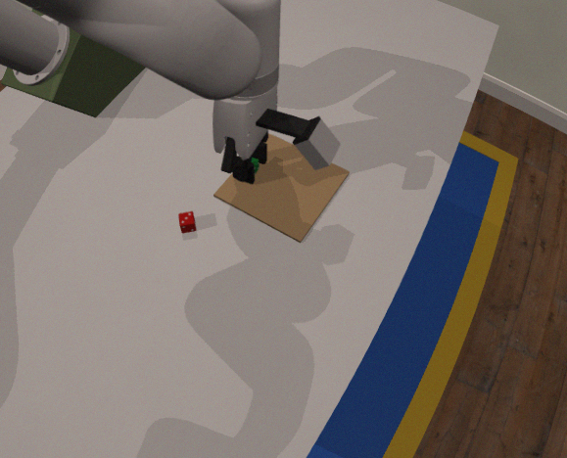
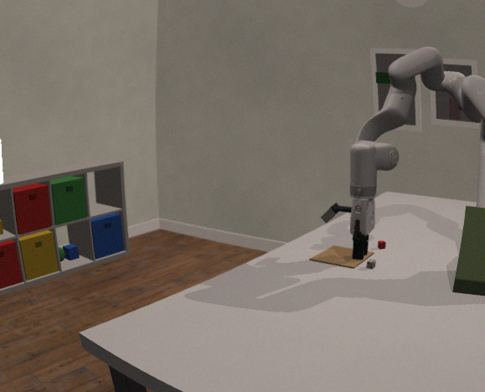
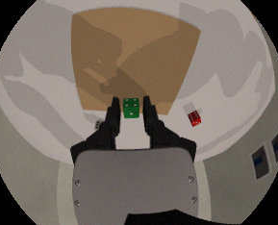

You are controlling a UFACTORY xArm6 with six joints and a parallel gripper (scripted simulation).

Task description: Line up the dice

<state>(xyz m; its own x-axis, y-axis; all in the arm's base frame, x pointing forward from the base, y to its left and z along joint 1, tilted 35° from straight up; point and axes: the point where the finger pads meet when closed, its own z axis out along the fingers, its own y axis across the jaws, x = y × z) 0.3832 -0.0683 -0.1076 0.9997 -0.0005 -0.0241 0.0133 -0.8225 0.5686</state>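
A shelf (image 2: 123, 206) of coloured bins is standing by the left wall, no writing legible. The white table (image 2: 276, 328) is bearing a tan mat (image 1: 293, 206). The gripper (image 3: 133, 118) is hanging over the mat's edge, jaws apart around the green die (image 3: 131, 108); the red die (image 1: 186, 221) is lying off the mat.

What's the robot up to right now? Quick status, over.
End effector open, straddling green die on mat. Red die, white die off mat. Nothing blocking.

Three dice — green (image 3: 131, 108), red (image 1: 186, 221), white (image 2: 371, 264) — one mat (image 1: 293, 202)
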